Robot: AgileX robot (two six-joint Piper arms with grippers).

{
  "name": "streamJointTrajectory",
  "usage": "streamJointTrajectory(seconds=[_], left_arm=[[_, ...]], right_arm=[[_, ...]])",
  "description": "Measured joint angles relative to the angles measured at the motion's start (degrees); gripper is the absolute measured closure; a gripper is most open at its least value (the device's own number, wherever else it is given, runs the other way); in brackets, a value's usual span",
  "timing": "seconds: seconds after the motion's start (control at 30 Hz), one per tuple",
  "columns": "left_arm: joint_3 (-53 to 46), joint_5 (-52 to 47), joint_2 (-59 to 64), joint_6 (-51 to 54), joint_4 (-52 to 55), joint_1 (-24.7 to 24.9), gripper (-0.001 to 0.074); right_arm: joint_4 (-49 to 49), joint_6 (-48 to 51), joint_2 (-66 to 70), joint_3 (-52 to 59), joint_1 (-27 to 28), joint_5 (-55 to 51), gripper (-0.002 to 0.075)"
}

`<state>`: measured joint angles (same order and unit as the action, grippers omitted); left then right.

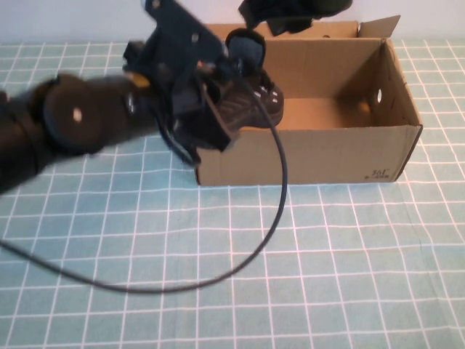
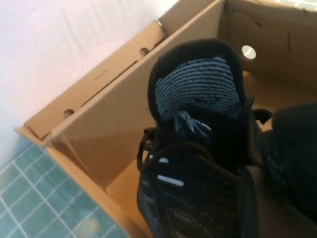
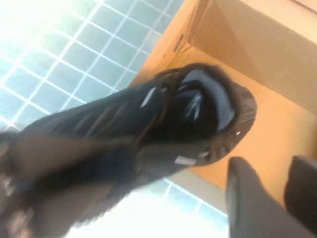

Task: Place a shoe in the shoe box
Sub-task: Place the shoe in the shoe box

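Note:
The shoe (image 1: 263, 96), a black mesh sneaker, is tilted above the left end of the brown cardboard shoe box (image 1: 327, 156), toe down and opening up. My left gripper (image 1: 218, 120) reaches over the box's front left corner and is shut on the shoe's side. In the left wrist view the shoe (image 2: 198, 99) fills the middle, with the box wall (image 2: 99, 129) behind and my left gripper (image 2: 272, 198) at its side. My right gripper (image 1: 283, 25) hangs open and empty above the box's back wall. The right wrist view shows it (image 3: 277, 193) over the shoe (image 3: 198, 109) and box (image 3: 257, 59).
The box stands at the back of a table under a green checked cloth (image 1: 349, 276). A black cable (image 1: 280, 196) loops from the left arm across the cloth in front of the box. The right half of the box floor (image 1: 327, 113) is bare.

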<state>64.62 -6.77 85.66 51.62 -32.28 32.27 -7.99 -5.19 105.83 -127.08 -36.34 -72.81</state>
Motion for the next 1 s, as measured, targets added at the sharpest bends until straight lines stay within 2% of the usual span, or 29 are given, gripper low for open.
streamJointTrajectory(seconds=[0.2, 0.37, 0.53, 0.7, 0.87, 1.0], left_arm=[[12.0, -12.3, 4.6, 3.3, -0.3, -3.5, 0.0689], [23.3, -28.1, 9.5, 10.3, -8.2, -7.7, 0.0689], [32.1, -39.5, 13.8, 18.6, -14.9, -10.8, 0.0689], [36.5, -41.9, 17.6, 26.7, -23.1, -14.1, 0.0689], [37.5, -44.1, 23.3, 40.8, -37.9, -17.3, 0.0689], [37.5, -45.8, 28.3, 47.9, -45.6, -18.0, 0.0689]], right_arm=[[-1.0, -1.3, -9.8, 11.0, -1.3, 0.2, 0.0633], [-3.8, -5.1, -17.7, 24.1, -2.6, 0.2, 0.0642], [-7.7, -9.8, -24.5, 36.5, -2.8, 0.3, 0.0643], [-9.6, -13.4, -30.8, 46.5, -2.8, 0.5, 0.0651], [-10.5, -17.2, -38.5, 55.0, -2.8, 0.7, 0.0676], [-10.8, -19.3, -43.1, 59.4, -2.8, 2.0, 0.0711]])
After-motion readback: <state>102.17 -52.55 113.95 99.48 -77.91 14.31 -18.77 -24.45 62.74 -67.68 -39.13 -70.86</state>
